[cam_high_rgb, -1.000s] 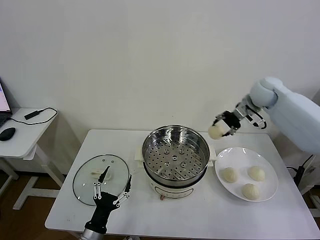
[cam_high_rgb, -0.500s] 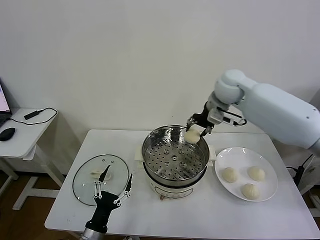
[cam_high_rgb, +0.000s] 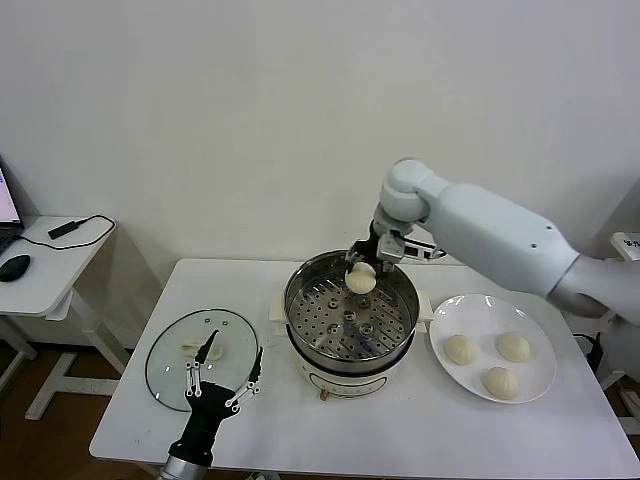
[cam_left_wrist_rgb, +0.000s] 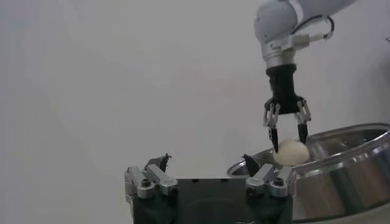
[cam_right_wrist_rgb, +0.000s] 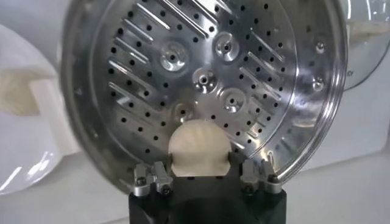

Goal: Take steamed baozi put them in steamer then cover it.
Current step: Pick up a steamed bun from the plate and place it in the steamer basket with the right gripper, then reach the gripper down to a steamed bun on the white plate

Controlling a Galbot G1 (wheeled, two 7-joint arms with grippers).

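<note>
I'm looking down on a white table (cam_high_rgb: 420, 430) set against a plain white wall, with a small side table (cam_high_rgb: 40, 270) off beyond my left arm carrying a mouse (cam_high_rgb: 14, 267) and a cabled device. My right gripper (cam_high_rgb: 362, 262) hangs over the far rim of the steamer (cam_high_rgb: 350, 312) — a shiny perforated basket on a white cooker base. Between its fingers sits one baozi (cam_high_rgb: 361, 279); in the left wrist view the fingers (cam_left_wrist_rgb: 273, 129) flank the bun's top, slightly spread, and I cannot tell whether they are gripping it or letting go. Directly beneath it the steamer's holed bottom is bare. Off to the gripper's right side a white plate (cam_high_rgb: 540, 380) holds three more buns (cam_high_rgb: 459, 349). My left gripper (cam_high_rgb: 226, 380) is parked with jaws wide apart high above the table in front of the glass lid (cam_high_rgb: 170, 360) — which lies flat on the table beside the steamer.
</note>
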